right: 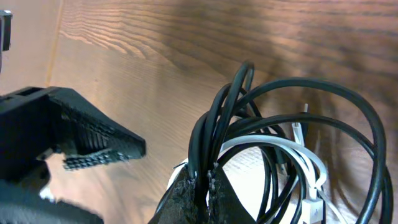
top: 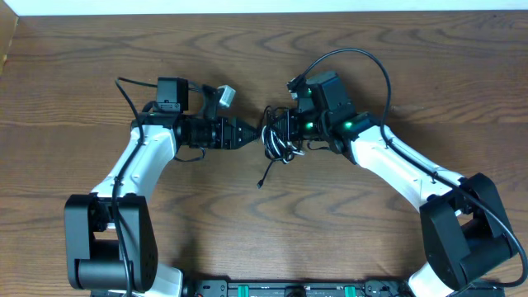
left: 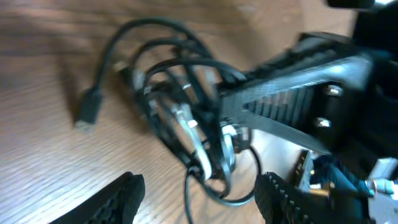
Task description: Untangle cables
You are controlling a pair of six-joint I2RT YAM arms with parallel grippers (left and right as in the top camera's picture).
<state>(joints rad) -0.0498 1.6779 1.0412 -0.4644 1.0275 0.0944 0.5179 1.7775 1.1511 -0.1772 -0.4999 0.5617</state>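
The cables are a small tangled bundle of black loops and one white cord at the table's middle. One black plug end trails toward the front. My right gripper is shut on several black strands; in the right wrist view the jaws pinch them, with the white cord looped behind. My left gripper is just left of the bundle, open and empty. In the left wrist view its fingers straddle the lowest loop of the cables, with the plug end lying to the left.
The wooden table runs to a pale back edge. The two arms face each other closely at the middle. The left gripper's finger shows in the right wrist view, and the right gripper shows in the left wrist view.
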